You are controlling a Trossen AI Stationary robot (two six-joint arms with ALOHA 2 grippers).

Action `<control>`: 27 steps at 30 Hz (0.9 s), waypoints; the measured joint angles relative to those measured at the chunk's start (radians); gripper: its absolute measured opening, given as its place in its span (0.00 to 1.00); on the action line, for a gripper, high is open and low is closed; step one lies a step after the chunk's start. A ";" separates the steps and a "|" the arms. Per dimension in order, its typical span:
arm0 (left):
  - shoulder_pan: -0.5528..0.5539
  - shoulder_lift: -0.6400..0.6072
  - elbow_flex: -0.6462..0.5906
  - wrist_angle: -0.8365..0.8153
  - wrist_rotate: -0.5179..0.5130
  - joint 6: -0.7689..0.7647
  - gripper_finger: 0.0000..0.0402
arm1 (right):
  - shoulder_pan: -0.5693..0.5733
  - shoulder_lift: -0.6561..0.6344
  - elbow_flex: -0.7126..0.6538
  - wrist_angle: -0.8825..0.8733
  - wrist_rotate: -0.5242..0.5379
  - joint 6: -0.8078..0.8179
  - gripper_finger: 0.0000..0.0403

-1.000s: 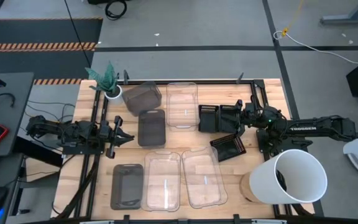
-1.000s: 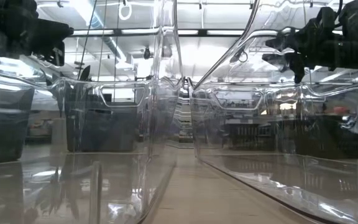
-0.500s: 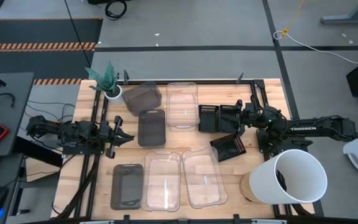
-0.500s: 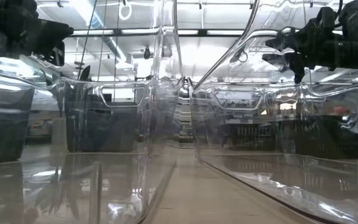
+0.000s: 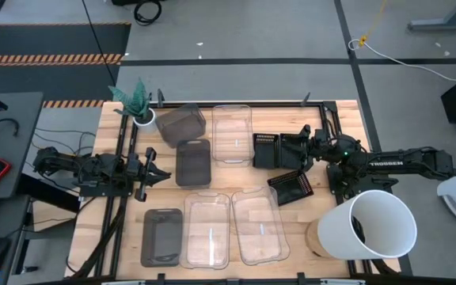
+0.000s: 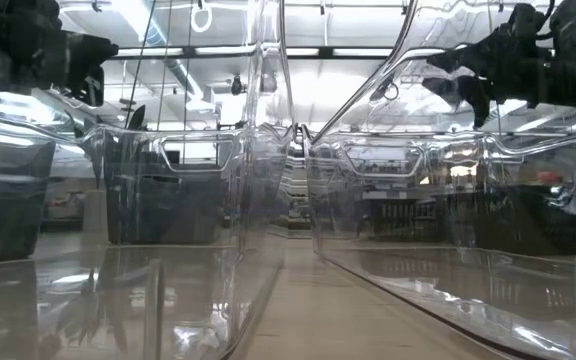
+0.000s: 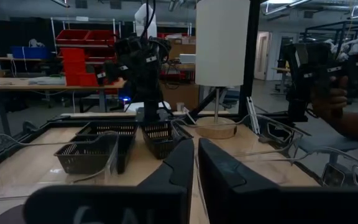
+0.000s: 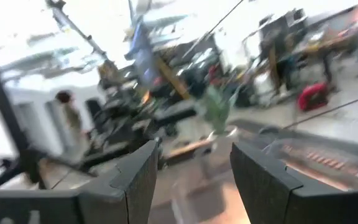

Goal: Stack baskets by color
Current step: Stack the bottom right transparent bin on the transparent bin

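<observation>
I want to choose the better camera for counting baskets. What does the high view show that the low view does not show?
Only the high view shows the black slotted baskets, the white bucket and the plant pot. Only the low view shows the room behind the table. Both show the clear baskets, the nearly shut left gripper and the open right gripper.

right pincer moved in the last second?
Yes, slightly. In the low view the right pincer sits a little higher against the clear rectangular plastic basket; its place over the small black slotted baskets barely changes.
</observation>
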 joint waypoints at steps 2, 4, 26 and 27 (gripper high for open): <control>0.000 0.000 0.000 0.000 0.000 0.000 0.09 | 0.000 0.000 0.000 0.047 0.057 -0.063 0.52; 0.000 0.000 0.000 0.000 0.000 0.000 0.09 | 0.000 0.000 0.001 0.058 0.096 -0.119 0.52; 0.000 0.000 0.000 0.000 0.000 0.000 0.07 | 0.001 0.002 0.001 -0.104 0.026 -0.033 0.52; 0.000 0.000 0.000 0.000 0.000 0.000 0.07 | 0.001 0.002 0.001 -0.105 -0.001 -0.016 0.52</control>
